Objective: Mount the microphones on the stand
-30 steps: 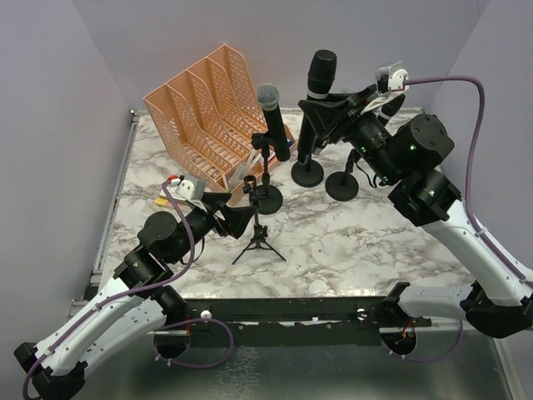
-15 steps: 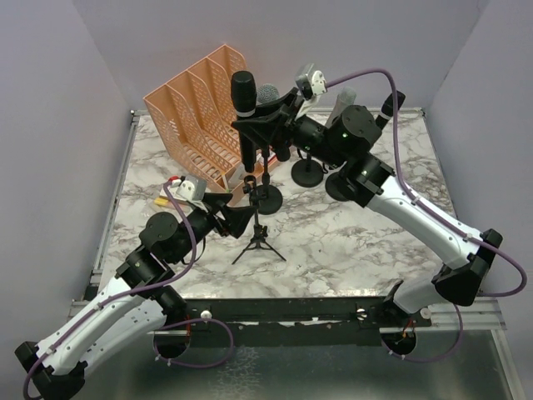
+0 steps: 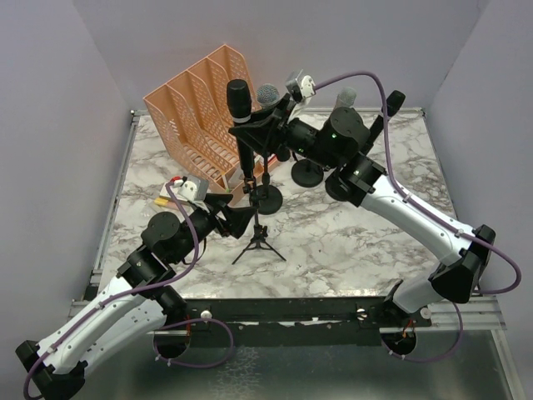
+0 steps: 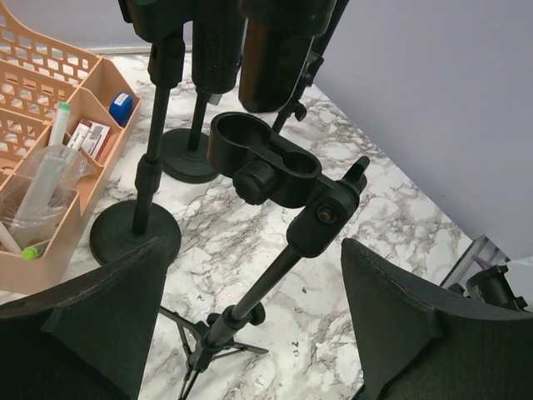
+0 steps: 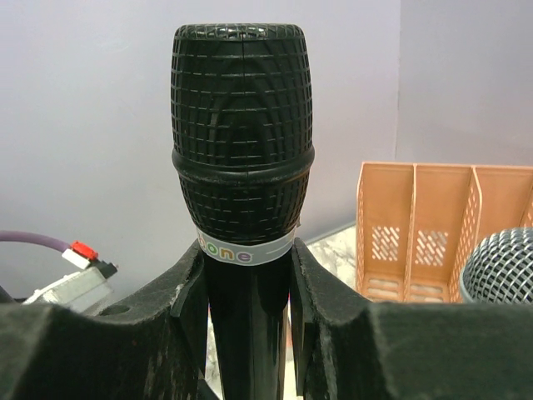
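Note:
My right gripper is shut on an all-black microphone and holds it upright, its lower end just above the empty clip of a small tripod stand. In the right wrist view the mic's mesh head rises between my fingers. My left gripper is open with its jaws on either side of the tripod's pole, below the clip; the mic's base hangs over it. A silver-grille mic sits on a round-base stand.
An orange file rack and a tray of pens stand at the back left. Two more round-base stands are behind the right arm, with two mic heads showing above it.
My right arm has swung left with the black microphone, from the back right stands to above the tripod's clip. The left arm has not moved.

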Robot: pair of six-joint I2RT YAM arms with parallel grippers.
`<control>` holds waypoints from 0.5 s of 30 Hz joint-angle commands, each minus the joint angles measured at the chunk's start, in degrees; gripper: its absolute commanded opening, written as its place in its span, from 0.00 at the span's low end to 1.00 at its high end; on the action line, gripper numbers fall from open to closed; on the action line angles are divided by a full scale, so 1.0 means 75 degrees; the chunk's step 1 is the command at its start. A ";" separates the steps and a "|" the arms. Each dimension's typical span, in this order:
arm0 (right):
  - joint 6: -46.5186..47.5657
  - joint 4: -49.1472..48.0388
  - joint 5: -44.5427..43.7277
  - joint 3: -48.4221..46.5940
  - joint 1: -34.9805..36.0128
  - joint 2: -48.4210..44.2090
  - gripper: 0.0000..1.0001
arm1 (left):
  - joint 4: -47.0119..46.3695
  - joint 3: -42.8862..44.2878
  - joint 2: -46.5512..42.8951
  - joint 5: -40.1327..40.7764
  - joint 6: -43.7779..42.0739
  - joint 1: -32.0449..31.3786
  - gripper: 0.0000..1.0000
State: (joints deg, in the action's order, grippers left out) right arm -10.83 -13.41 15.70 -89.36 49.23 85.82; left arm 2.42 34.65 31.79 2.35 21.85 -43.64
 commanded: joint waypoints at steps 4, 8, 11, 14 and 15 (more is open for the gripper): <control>-0.0258 0.0039 0.0054 0.0394 0.0044 -0.0115 0.01 | -0.0261 -0.0103 -0.0070 0.0138 -0.0240 -0.0047 0.83; -0.0199 0.0098 0.0039 0.0514 0.0045 -0.0145 0.00 | -0.0289 -0.0134 -0.0093 0.0155 -0.0296 -0.0035 0.83; -0.0138 0.0152 0.0048 0.0665 0.0039 -0.0188 0.00 | -0.0294 -0.0161 -0.0078 0.0167 -0.0311 -0.0041 0.83; -0.0093 0.0138 0.0013 0.0902 0.0044 -0.0267 0.00 | -0.0296 -0.0191 -0.0090 0.0190 -0.0323 -0.0041 0.83; -0.0091 0.0146 -0.0039 0.0951 0.0045 -0.0288 0.00 | -0.0289 -0.0204 -0.0090 0.0196 -0.0329 -0.0041 0.83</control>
State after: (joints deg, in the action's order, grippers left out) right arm -11.94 -13.15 15.68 -83.99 49.23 85.71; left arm 1.32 34.11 31.59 2.59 20.29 -43.64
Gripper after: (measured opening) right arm 0.352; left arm 0.832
